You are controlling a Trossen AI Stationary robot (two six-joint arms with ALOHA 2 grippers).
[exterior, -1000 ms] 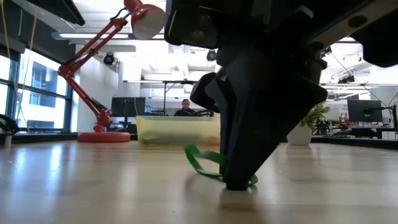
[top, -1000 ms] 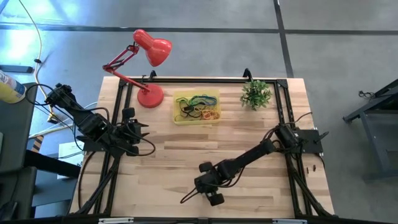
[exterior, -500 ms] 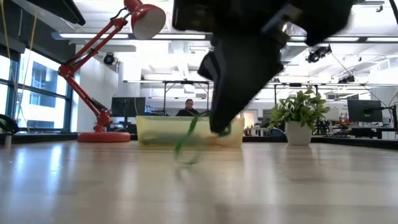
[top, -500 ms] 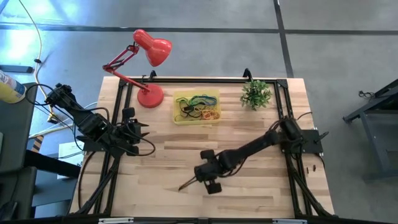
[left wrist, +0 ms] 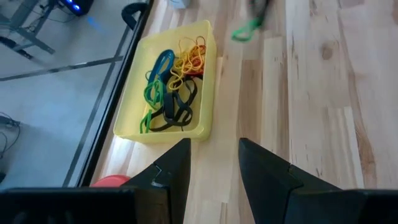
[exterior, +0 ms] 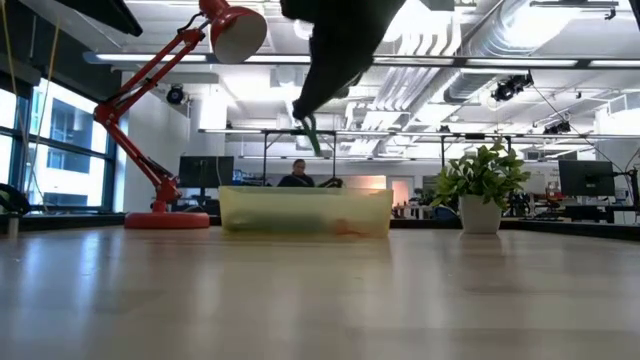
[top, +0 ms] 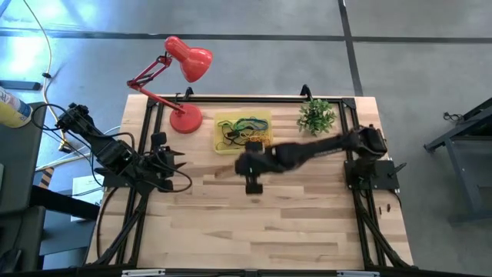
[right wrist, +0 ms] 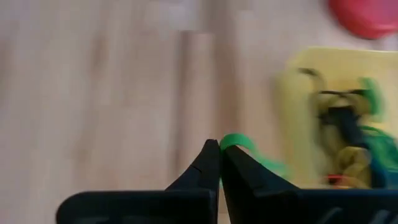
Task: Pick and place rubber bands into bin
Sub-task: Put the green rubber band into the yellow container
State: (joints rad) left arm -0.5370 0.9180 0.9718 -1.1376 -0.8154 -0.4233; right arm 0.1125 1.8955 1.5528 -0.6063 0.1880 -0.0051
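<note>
Right wrist view: green rubber band [right wrist: 239, 144] pinched between closed jaws.

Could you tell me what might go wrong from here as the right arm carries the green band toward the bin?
The right gripper pinches the green band only by one end, the rest dangling, so it may slip out before reaching the bin.

The gripper sits near the bin's front wall, so a release now might drop the band on the table.

Being floppy, the band could drape over the bin's rim instead of falling inside.
</note>
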